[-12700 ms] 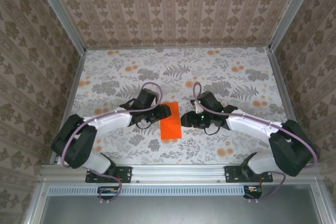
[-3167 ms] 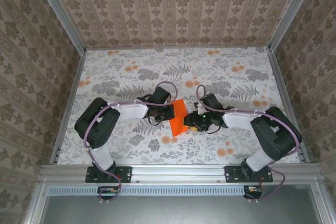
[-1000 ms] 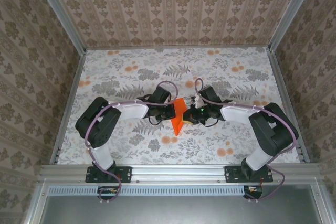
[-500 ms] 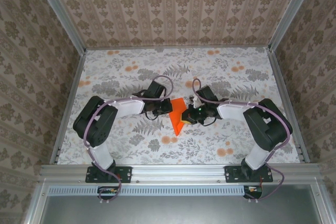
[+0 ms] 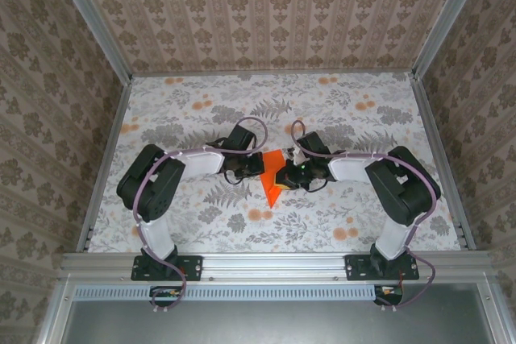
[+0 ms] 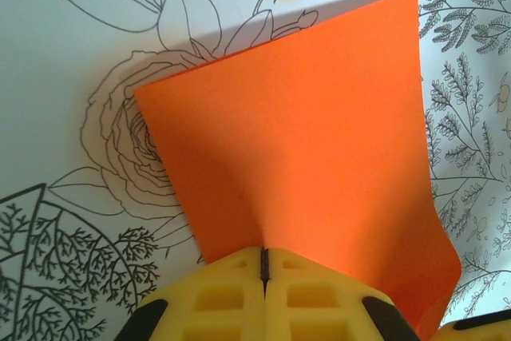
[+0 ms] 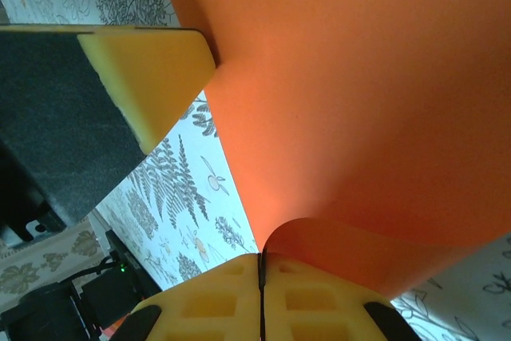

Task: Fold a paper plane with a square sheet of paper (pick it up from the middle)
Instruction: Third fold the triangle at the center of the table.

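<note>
We see the square sheet of paper [image 5: 272, 184] creased and bowed at mid-table [image 5: 201, 110], pinned between both claws. Left gripper [image 6: 263, 265] is pinched tight on its near edge. Right gripper [image 7: 261, 265] is clamped on a curled edge from the opposite side, just beside the left.

Square sheet of paper [image 5: 272, 185]: bright orange, unmarked, bent into a loose curl, not flat. It was pinched between the left gripper [image 5: 260, 166] and right gripper [image 5: 284, 176] near the table's [image 5: 201, 231] centre, with one corner pointing toward the near edge.
</note>
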Robot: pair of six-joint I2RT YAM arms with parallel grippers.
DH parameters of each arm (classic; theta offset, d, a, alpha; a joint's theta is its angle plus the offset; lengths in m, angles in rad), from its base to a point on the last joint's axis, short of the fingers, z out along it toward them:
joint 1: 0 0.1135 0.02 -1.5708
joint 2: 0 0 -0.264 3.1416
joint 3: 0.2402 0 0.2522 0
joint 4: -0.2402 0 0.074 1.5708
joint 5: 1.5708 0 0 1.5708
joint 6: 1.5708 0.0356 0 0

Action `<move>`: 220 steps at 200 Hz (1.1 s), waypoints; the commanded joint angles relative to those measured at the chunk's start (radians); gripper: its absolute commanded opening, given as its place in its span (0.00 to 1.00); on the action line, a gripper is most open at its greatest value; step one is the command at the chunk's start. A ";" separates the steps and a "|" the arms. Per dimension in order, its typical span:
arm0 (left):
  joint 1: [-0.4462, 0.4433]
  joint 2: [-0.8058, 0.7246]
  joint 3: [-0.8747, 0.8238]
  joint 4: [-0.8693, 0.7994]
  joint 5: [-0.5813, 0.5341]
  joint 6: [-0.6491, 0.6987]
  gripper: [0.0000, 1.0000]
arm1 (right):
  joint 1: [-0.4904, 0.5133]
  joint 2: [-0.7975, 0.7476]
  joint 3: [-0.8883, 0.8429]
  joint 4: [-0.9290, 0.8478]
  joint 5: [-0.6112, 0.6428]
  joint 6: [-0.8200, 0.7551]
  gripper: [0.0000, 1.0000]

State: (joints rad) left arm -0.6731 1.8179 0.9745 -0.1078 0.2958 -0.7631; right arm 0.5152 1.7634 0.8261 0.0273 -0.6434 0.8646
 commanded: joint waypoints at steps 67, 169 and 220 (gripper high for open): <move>-0.008 0.034 0.007 -0.058 -0.004 0.018 0.04 | 0.006 0.053 0.033 0.028 0.006 0.005 0.08; -0.010 0.037 0.001 -0.055 -0.006 0.015 0.04 | 0.019 0.080 0.064 -0.015 -0.025 -0.037 0.08; -0.010 0.037 -0.001 -0.051 -0.006 0.015 0.04 | 0.020 0.080 0.066 -0.035 -0.013 -0.045 0.08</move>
State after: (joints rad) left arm -0.6735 1.8187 0.9760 -0.1093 0.2958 -0.7631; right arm 0.5285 1.8267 0.8707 0.0265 -0.6441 0.8375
